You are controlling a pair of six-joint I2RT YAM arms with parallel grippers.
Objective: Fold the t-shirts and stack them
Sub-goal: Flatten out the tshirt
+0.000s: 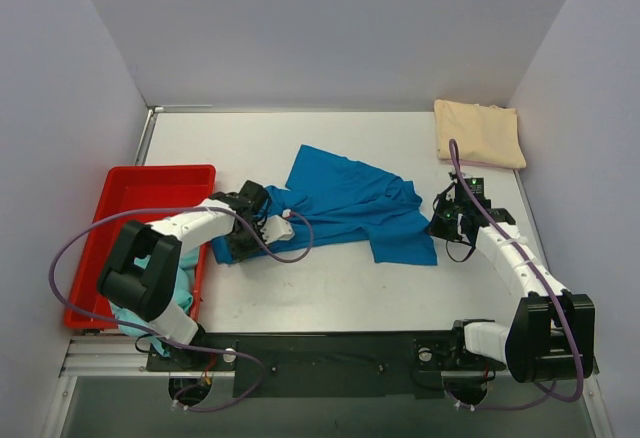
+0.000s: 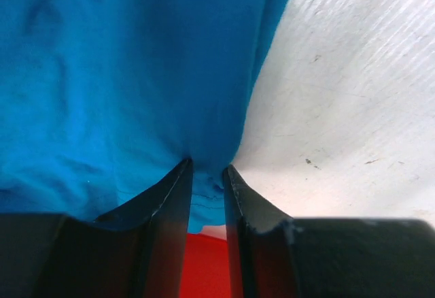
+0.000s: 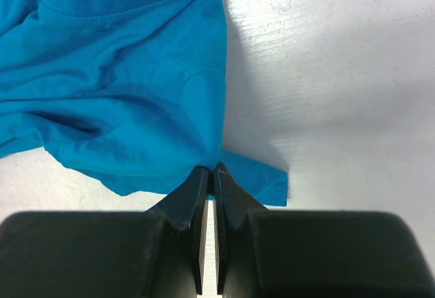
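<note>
Your left fingers point(image 2: 170, 199) are closing on blue shirt point(image 1: 350, 203) at one end, right fingers point(image 3: 194, 196) pinch other end; shirt lies sideways between them.

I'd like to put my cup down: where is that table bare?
Bare white tabletop: between the crumpled blue cotton t-shirt and back wall, and along the front edge. Crowded: middle, red plastic tray at left, folded cream t-shirt far right.

Left arm point(image 1: 185, 228) and right arm point(image 1: 508, 255): white shells, chunky black joints, a purple cable point(image 1: 53, 280) looping off each, matte black wedge fingers point(image 2: 166, 199).
</note>
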